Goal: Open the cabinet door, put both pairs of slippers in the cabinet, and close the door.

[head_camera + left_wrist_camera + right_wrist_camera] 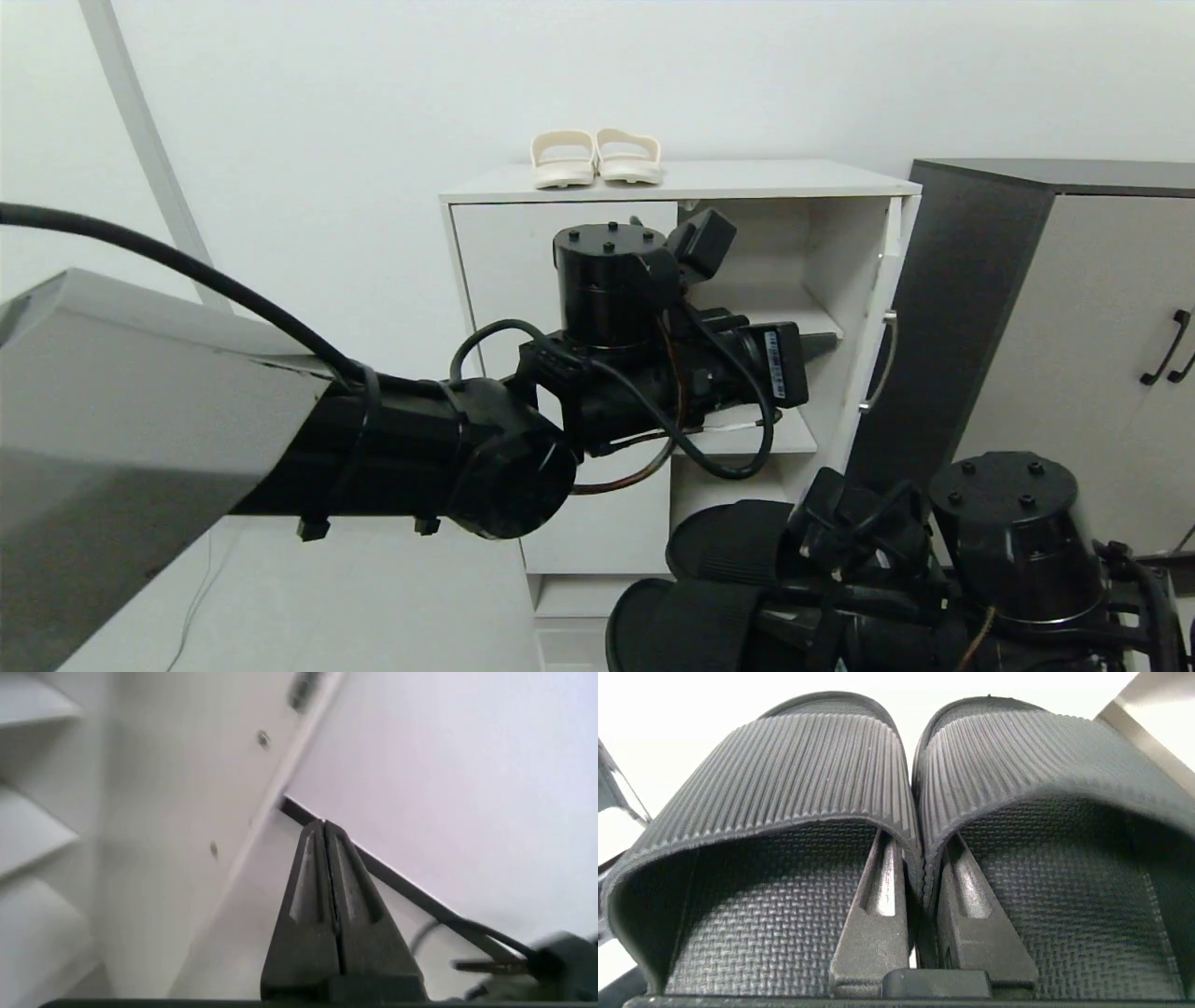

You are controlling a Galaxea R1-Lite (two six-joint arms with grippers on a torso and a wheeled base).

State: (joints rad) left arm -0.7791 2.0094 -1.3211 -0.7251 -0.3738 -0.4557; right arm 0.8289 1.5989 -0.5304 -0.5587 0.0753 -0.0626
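- Gripping the black slippers (813, 775) by their inner walls, the right gripper (920, 854) sits low before the cabinet (747, 177).
- Left gripper (324, 831), clenched empty, is seemingly beside the open shelves.
- Cream slippers (597, 157) rest on top.

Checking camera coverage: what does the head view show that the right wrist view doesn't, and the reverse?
Head only: cream slippers on the white cabinet top, its door open, the left gripper at the shelves. Right wrist only: the right gripper, one finger inside each of the black slippers, pinching their inner walls together. Both: the black slippers.
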